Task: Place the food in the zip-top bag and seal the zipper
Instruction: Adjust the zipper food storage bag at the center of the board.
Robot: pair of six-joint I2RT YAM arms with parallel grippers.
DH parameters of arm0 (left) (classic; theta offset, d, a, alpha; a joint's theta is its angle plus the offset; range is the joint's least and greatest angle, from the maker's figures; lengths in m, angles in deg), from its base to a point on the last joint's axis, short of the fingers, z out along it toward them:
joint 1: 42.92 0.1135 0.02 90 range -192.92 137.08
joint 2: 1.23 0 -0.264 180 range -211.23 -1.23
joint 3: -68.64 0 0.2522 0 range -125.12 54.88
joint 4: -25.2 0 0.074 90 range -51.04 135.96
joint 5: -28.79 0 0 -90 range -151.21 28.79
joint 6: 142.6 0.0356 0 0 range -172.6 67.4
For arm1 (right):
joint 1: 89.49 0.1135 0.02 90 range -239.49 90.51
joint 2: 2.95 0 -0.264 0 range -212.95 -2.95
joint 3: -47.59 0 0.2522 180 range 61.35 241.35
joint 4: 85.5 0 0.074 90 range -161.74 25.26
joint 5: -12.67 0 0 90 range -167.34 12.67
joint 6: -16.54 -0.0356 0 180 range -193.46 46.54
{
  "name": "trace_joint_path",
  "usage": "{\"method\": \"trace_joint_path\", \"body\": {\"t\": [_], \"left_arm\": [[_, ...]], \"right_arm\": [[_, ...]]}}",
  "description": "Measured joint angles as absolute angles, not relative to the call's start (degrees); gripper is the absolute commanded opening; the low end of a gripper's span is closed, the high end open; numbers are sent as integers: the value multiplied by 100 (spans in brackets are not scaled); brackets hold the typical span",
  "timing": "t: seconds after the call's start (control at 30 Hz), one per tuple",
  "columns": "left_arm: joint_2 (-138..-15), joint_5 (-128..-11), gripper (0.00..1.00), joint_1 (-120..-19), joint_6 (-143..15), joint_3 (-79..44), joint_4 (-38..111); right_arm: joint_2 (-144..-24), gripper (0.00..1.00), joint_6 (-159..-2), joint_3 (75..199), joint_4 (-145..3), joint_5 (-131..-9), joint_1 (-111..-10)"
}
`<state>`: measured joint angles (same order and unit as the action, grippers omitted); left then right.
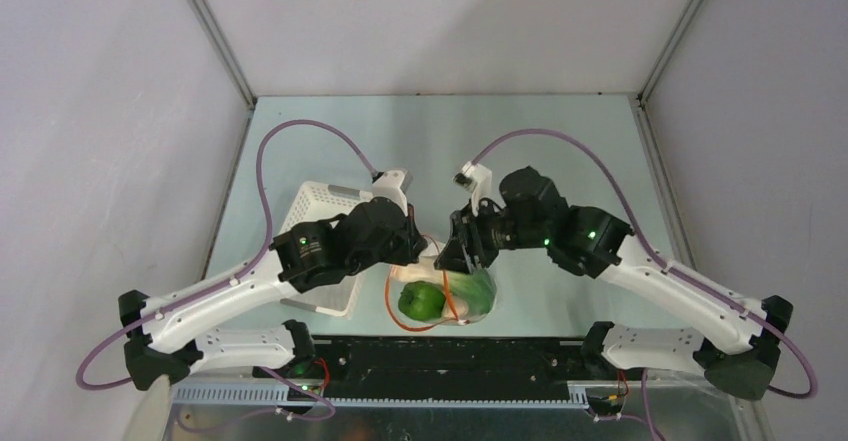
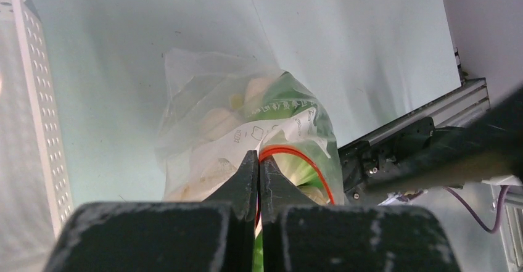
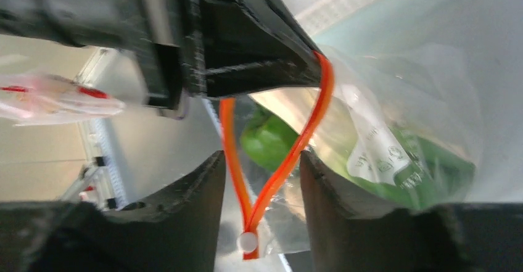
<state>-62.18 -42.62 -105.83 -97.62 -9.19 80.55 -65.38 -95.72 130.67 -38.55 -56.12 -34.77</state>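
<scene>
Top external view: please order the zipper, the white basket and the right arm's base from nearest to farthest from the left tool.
1. zipper: pinched in the left tool.
2. white basket: just left, under that arm.
3. right arm's base: far right, near edge.

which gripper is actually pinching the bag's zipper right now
The left gripper: its jaws are shut on the red-orange zipper. The right gripper is open, its fingers standing apart on either side of the strip.
</scene>
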Motion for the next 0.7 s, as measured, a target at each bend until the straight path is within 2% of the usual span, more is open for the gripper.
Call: {"method": "trace_joint_path", "body": {"t": [0.2,0.47,0.53,0.6,0.67,0.7], "left_arm": [[-6220,-4297,0,-10577,-9913,-924,8177],[-6222,-4297,0,-10577,-10048,-930,8302],[-6222,-4297,0,-10577,-10070,-930,8308],[-6222,-4297,0,-10577,-10072,-930,8310],[-6222,-4297,0,-10577,-10074,-930,8313],[-6222,-4297,0,-10577,-10074,-930,8317]], "right_arm": [[-6551,62,-9387,12951,-3741,-6998,-2707],[-6886,59,-9378,12951,-3728,-8524,-2080],[-7023,48,-9391,12951,-3682,-8779,-2019],[-7137,13,-9409,12951,-3641,-8987,-1969],[-7233,0,-9415,12951,-3601,-9195,-1942],[-7270,0,-9474,12951,-3591,-9289,-1940]]}}
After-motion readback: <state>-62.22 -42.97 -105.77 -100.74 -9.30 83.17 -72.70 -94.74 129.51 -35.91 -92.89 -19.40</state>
